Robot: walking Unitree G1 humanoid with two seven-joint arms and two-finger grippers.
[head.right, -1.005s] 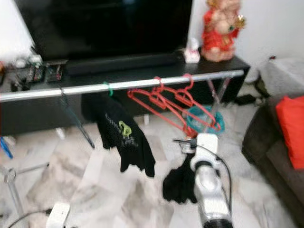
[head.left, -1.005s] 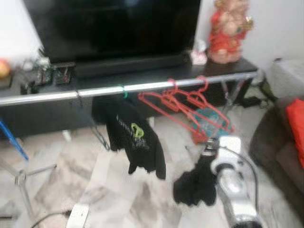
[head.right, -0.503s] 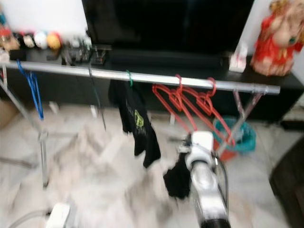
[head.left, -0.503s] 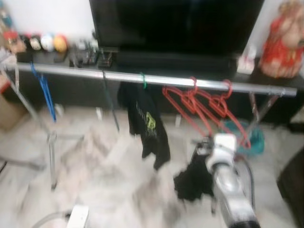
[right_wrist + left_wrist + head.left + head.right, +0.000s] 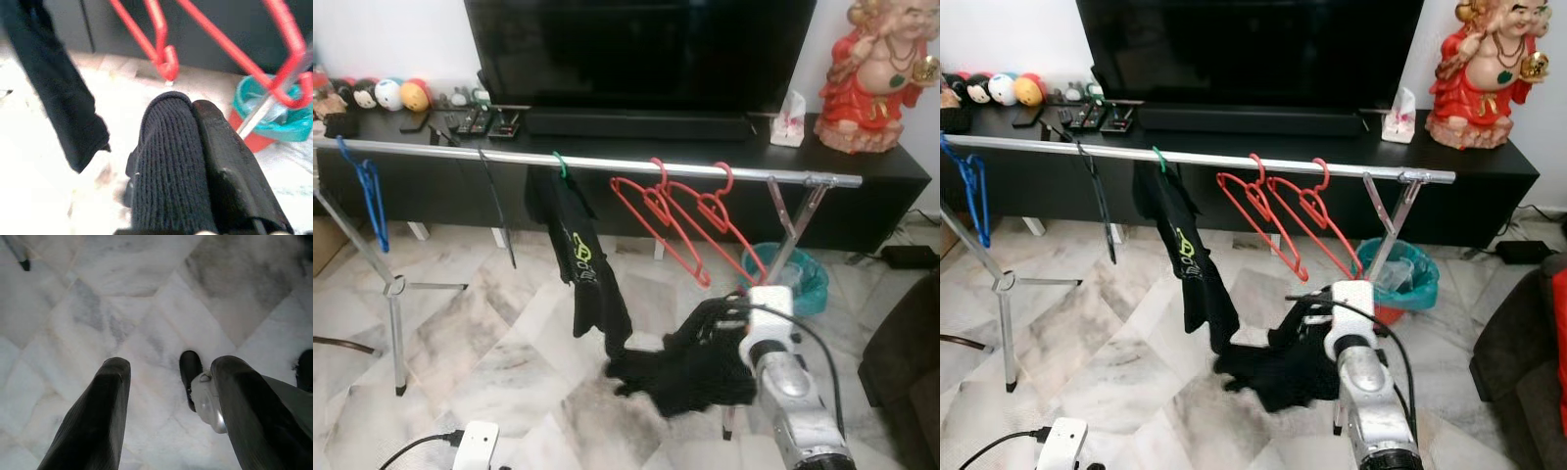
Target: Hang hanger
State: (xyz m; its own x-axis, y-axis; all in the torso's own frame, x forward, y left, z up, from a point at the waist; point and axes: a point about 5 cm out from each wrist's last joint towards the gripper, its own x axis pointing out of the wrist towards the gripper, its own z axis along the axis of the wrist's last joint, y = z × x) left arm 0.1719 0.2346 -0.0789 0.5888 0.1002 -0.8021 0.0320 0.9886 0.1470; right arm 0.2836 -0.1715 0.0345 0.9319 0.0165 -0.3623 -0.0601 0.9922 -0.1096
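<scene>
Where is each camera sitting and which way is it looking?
Head eyes: forward and down at the clothes rail with red hangers; right arm shows, right gripper holding a black garment.
Left wrist: down at marble floor, between left gripper fingers.
Right wrist: along the garment toward the hangers.
Shared: hangers, garment.

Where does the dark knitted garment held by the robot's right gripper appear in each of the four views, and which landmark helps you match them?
Left eye view: dark knitted garment low, right of centre, under the red hangers.
Right eye view: low centre.
Left wrist view: not in it.
Right wrist view: bunched against a finger.
Shared landmark: the red hangers.
</scene>
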